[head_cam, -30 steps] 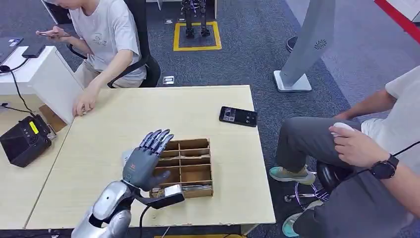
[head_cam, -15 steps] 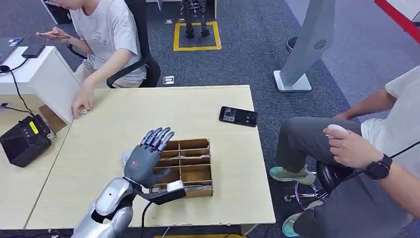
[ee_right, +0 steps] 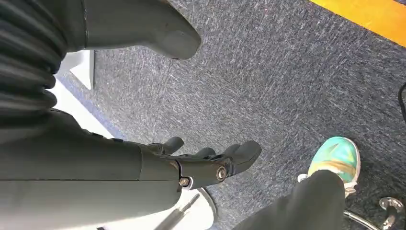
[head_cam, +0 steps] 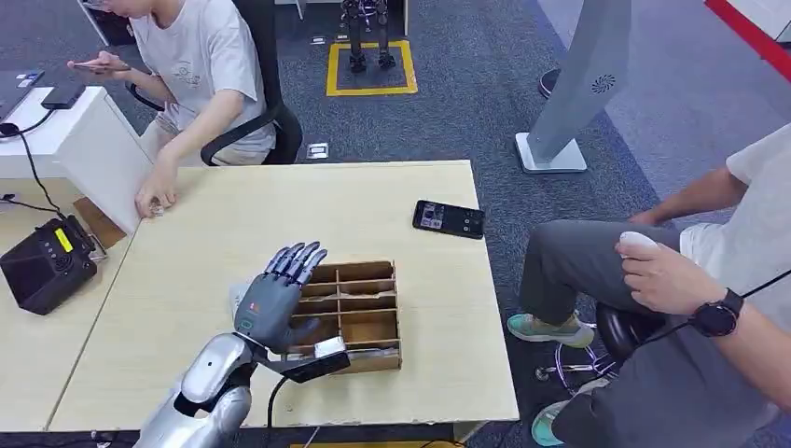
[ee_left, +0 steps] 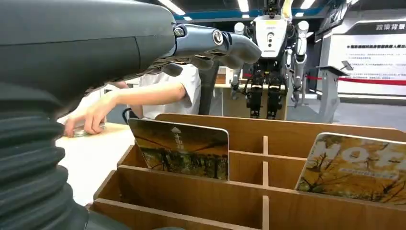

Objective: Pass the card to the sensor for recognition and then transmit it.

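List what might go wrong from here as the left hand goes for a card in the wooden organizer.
1. The left hand hovers open over the wooden organizer with fingers spread; they may catch a thin divider rather than the card.
2. Two cards stand in adjoining slots; the other card might get bumped or taken instead.
3. The organizer looks light and sits near the table edge, so a push may slide it.

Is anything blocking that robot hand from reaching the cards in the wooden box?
Nothing visible. The left hand hovers open at the box edge, and both cards stand upright in open-topped slots, their tops exposed.
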You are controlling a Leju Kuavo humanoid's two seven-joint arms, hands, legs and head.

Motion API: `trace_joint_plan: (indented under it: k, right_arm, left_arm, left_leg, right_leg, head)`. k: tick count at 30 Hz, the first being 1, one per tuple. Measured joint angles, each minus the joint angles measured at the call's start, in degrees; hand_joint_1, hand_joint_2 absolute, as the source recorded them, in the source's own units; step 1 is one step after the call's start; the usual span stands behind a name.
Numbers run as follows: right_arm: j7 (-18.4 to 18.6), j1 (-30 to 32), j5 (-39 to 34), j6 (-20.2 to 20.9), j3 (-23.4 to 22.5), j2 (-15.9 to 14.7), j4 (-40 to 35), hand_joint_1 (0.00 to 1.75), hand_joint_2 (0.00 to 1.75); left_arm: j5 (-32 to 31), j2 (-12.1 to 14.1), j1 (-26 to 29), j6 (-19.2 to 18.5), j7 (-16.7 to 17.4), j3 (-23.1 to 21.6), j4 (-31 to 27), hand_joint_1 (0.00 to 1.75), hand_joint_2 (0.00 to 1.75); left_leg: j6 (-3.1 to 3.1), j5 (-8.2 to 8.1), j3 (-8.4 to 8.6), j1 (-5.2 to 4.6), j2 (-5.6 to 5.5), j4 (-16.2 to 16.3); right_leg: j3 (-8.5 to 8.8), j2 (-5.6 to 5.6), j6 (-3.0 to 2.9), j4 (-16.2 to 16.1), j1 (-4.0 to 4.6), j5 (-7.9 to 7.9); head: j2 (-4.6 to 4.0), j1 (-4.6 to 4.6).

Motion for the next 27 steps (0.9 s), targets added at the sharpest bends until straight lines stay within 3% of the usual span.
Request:
trace_joint_plan:
  k: [6, 7, 27]
  right_arm:
    - [-0.1, 0.0, 0.0, 0.0, 0.0, 0.0, 0.0, 0.00, 1.75]
    - [-0.1, 0.0, 0.0, 0.0, 0.0, 0.0, 0.0, 0.00, 1.75]
    - [-0.5, -0.2, 0.0, -0.4, 0.1, 0.0, 0.0, 0.00, 1.75]
  left_arm:
    - [0.2, 0.0, -0.1, 0.1, 0.0, 0.0, 0.3, 0.00, 1.75]
    - [0.2, -0.1, -0.2, 0.1, 0.0, 0.0, 0.3, 1.75, 1.75]
    - [2.1, -0.4, -1.9, -1.2, -1.2, 0.1, 0.3, 1.75, 1.75]
  left_leg:
    - [0.00, 0.00, 0.00, 0.00, 0.00, 0.0]
    - [0.00, 0.00, 0.00, 0.00, 0.00, 0.0]
    - [0.00, 0.00, 0.00, 0.00, 0.00, 0.0]
  right_leg:
    - [0.00, 0.00, 0.00, 0.0, 0.00, 0.00]
    - [0.00, 0.00, 0.00, 0.0, 0.00, 0.00]
    - [0.00, 0.00, 0.00, 0.0, 0.00, 0.01]
  head:
    - [0.00, -0.02]
    - [0.00, 0.00]
    - [0.00, 0.00]
